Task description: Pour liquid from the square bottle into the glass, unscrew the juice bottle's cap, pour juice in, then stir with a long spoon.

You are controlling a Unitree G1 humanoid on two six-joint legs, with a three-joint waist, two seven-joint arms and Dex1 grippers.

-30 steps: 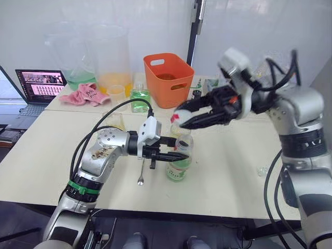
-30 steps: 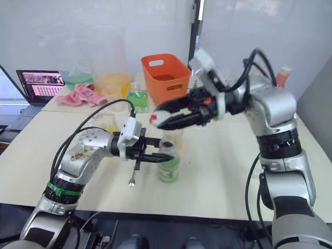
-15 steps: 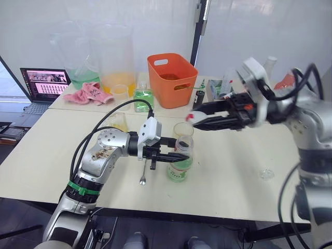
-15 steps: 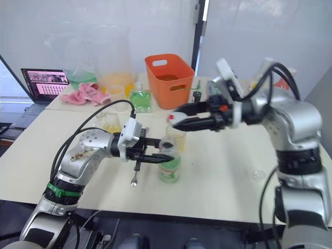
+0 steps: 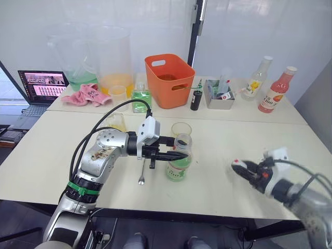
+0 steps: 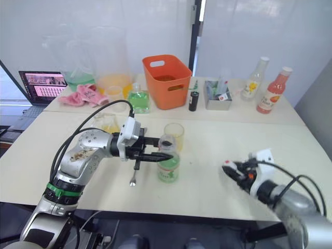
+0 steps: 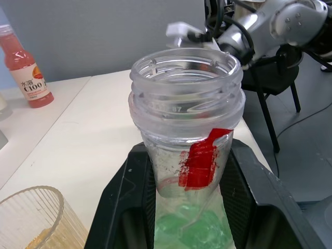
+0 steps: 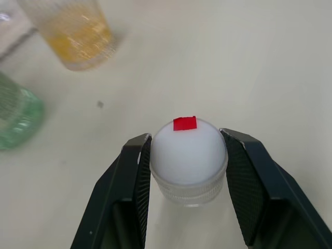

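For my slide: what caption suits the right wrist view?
Right gripper clamps the small white red-marked screw cap above the pale table.

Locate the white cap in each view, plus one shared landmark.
Left eye view: the cap in the right gripper, low at right.
Right eye view: lower right.
Left wrist view: cannot tell.
Right wrist view: centre, between the fingers.
Shared landmark: the glass.
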